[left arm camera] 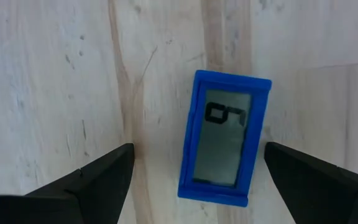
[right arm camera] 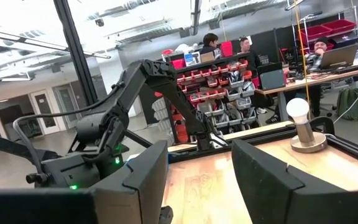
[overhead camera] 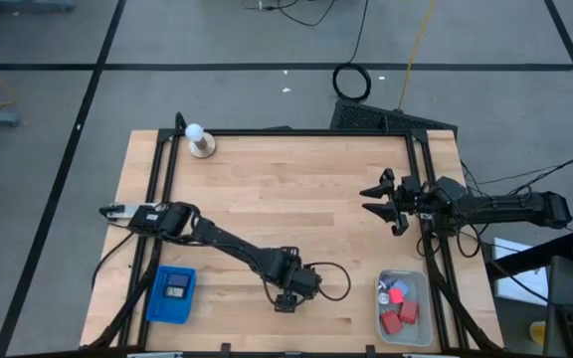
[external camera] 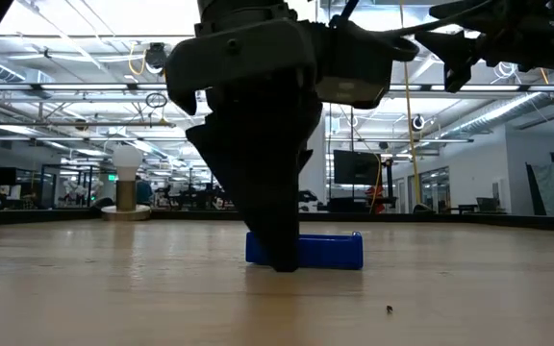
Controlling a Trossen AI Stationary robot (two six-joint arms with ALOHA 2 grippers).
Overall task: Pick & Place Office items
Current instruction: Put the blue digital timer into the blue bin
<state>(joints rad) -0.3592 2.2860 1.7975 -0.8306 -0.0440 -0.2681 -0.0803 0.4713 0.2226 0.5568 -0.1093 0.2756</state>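
Biggest thing first: the wooden surface [overhead camera: 296,199] is mostly bare, so you've got room, but your left arm is stretched low across it and that's where trouble could start.

Your left pincer [overhead camera: 286,298] hangs just over the wood with its jaws spread wide, released, gripping nothing. Right under it, between the two fingers [left arm camera: 98,177], lies the small blue clock with the grey display [left arm camera: 224,146]. It sits skewed to the jaws, not square. If you clamp down like that, I'd guess one finger catches a corner first and the thing spins or skids out instead of seating. It also lies flat and thin on the wood, so coming down too far could jam the tips into the surface, and too shallow could mean you pinch only the top edge and it pops loose on the lift.

The blue tray [overhead camera: 172,295] sits well off to one side of that pincer, and the clear bin [overhead camera: 403,306] holding red blocks [overhead camera: 398,316] is off the other side. A loose grip probably won't survive the swing to either.

Your right pincer [overhead camera: 391,202] waits up in the air far across from the left one, jaws partly apart, nothing in it. The white ball on its tan base [overhead camera: 200,140] is well clear.
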